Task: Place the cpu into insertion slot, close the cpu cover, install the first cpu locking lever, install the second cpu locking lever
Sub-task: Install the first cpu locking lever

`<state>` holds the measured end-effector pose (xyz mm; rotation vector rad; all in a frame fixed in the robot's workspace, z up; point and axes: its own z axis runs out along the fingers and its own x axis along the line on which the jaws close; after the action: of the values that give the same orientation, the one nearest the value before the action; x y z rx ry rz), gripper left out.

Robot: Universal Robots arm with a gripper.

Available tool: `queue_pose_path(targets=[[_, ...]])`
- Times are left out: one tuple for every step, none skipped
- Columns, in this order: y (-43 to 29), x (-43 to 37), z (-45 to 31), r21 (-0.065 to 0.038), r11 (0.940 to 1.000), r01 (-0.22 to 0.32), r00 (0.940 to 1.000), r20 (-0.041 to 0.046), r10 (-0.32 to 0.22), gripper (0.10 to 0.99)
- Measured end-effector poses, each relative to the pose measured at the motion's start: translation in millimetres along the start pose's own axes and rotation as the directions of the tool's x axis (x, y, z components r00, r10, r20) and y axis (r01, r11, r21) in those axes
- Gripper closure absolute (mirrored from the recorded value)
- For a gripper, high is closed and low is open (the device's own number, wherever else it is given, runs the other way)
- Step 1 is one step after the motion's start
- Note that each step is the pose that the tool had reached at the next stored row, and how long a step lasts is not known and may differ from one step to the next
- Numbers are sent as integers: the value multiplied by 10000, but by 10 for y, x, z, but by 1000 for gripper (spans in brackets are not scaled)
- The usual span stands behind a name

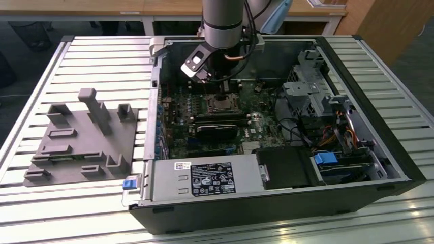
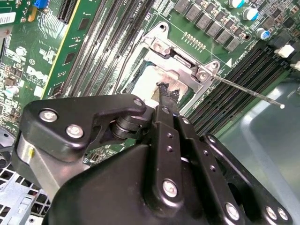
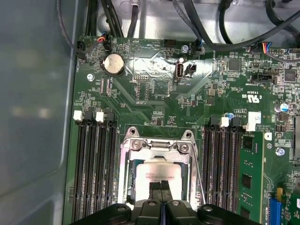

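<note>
The cpu (image 3: 157, 171) lies flat in the insertion slot (image 1: 220, 104) on the green motherboard (image 3: 154, 93), its silvery top showing through the window of the cpu cover (image 3: 154, 146). The cover frame is down over the chip. My gripper (image 3: 160, 185) is shut, its black fingertips (image 2: 166, 91) pressed together and resting on or just above the chip's top, with nothing between them. One thin locking lever (image 2: 248, 91) sticks out free beside the socket, raised off the board. In the exterior view the arm hangs straight over the socket inside the open computer case (image 1: 379, 168).
Long black memory slots (image 3: 93, 164) flank the socket on both sides. A black block (image 1: 217, 129) sits near the socket, with the power supply (image 1: 203, 178) at the case front and a drive cage with cables (image 1: 318, 96). A grey fixture (image 1: 81, 137) lies at the exterior view's left.
</note>
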<state>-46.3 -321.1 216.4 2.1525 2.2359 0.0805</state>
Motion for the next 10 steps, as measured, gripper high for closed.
queue_pose_path(targets=[[0,0,0,1,10000,-1,10000,0,1,980],[2,0,-1,1,10000,0,10000,1,0,980],[3,0,-2,0,10000,0,10000,0,0,980],[4,0,-5,1,10000,0,10000,1,0,980],[4,0,-8,1,10000,0,10000,1,0,980],[4,0,-12,1,10000,0,10000,1,0,980],[4,0,-18,1,10000,0,10000,2,0,980],[5,0,-24,1,10000,0,10000,1,0,980],[5,0,-29,0,10000,0,10000,1,0,980],[5,0,-33,0,10000,0,10000,0,0,980]])
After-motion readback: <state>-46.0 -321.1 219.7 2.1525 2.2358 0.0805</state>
